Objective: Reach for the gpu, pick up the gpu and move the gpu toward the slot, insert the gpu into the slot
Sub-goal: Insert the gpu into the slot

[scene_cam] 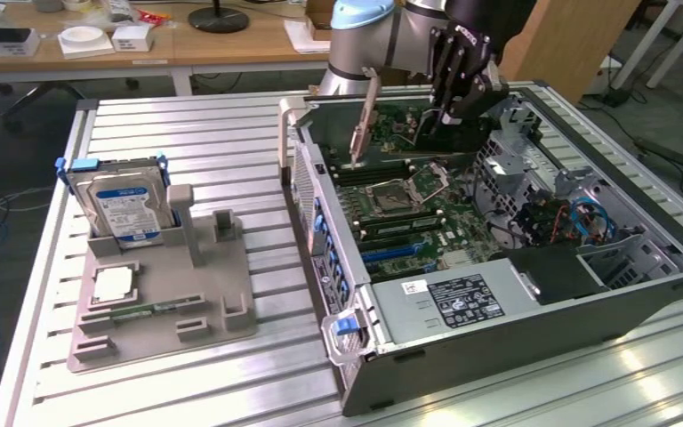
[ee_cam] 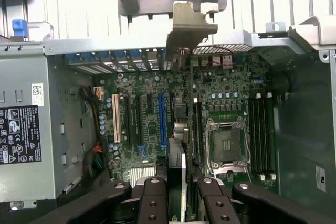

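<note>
My gripper (scene_cam: 454,93) hangs over the open computer case, shut on the gpu (scene_cam: 437,138). The dark card is held on edge, with its silvery bracket (scene_cam: 365,116) pointing down toward the case's rear wall. In the wrist view the card (ee_cam: 184,174) runs edge-on between my two black fingers (ee_cam: 156,198), and its bracket (ee_cam: 191,22) rises at the far end. The blue slot (ee_cam: 161,121) lies on the green motherboard just beside the card's line, and the card is above the board, apart from it. In the exterior view the blue slot (scene_cam: 391,253) sits nearer the power supply than the card does.
The square silver processor socket (scene_cam: 389,197) and dark memory strips (ee_cam: 260,129) flank the card's path. A grey power supply (scene_cam: 461,298) fills the case's near end. Outside the case, a grey fixture (scene_cam: 164,294) holds the blue-labelled hard drive (scene_cam: 122,200).
</note>
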`<act>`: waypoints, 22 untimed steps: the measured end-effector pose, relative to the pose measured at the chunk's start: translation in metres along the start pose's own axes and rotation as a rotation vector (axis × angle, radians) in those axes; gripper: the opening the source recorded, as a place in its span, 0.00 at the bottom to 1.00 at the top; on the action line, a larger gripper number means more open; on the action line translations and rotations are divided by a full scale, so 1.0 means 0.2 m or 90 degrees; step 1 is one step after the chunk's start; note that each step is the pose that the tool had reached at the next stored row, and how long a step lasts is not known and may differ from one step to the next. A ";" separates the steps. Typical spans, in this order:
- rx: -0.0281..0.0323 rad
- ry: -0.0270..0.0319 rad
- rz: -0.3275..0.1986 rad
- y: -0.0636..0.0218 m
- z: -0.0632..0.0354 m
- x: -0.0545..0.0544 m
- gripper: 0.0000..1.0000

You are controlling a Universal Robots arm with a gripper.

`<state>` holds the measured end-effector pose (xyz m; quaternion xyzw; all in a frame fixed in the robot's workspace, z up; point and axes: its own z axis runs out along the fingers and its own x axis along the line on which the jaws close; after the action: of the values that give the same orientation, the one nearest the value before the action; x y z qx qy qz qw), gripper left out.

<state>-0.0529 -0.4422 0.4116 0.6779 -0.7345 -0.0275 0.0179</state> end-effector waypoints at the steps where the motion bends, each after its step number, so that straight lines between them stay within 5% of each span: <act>1: 0.0000 0.0000 0.000 0.000 0.000 0.00 0.26; 14: 0.0000 0.0001 -0.002 0.000 0.000 0.00 0.26; 22: -0.0004 0.0016 -0.032 0.000 0.001 0.00 0.26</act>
<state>-0.0529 -0.4422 0.4113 0.6963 -0.7170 -0.0274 0.0183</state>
